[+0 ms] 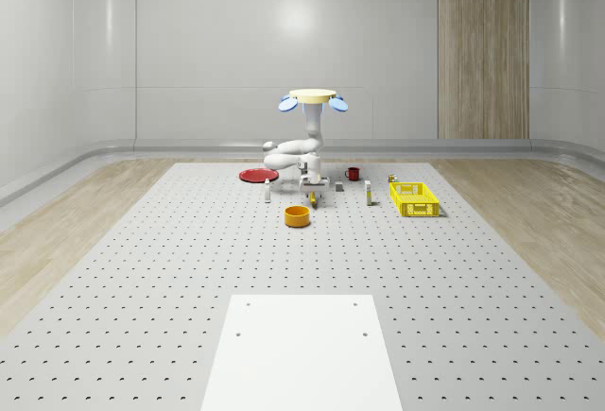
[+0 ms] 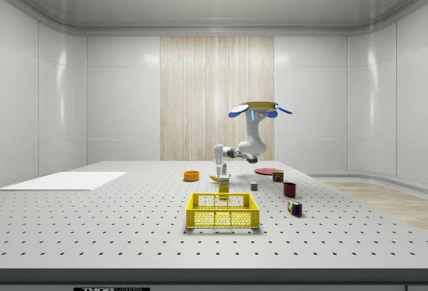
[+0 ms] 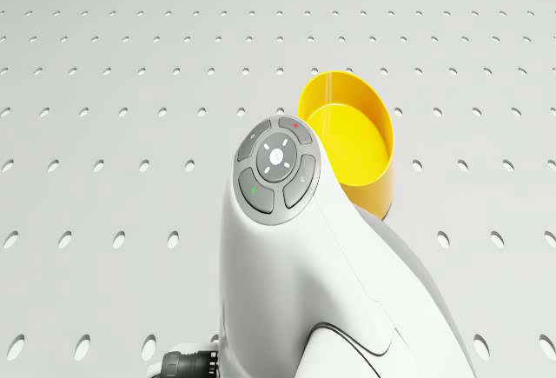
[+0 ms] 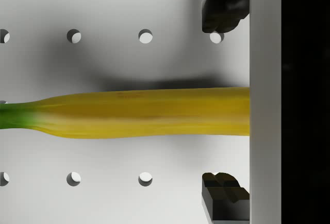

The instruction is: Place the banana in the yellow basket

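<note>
The table holds one banana (image 4: 144,112), one yellow basket (image 1: 414,199), one orange bowl (image 1: 298,215), one red plate (image 1: 256,176), one red mug (image 1: 353,174) and one multicoloured cube (image 2: 294,208).

Bystanders on my perforated table, placed around the orange bowl

I'm seeing the orange bowl (image 1: 298,215) sitting upright and open on the perforated table (image 1: 142,269); from the drone camera it reads yellow-orange, and I can look straight into it (image 3: 347,139). Beyond it, toward the far wall, there's a flat red plate (image 1: 256,175), and off to the whole-scene view's right of that, a dark red mug (image 1: 353,174). Nearer my camera than the bowl lies a plain white panel (image 1: 302,350). From the side I also pick out a multicoloured cube (image 2: 294,207), well apart from the bowl, just beside the mug (image 2: 289,188).
</note>
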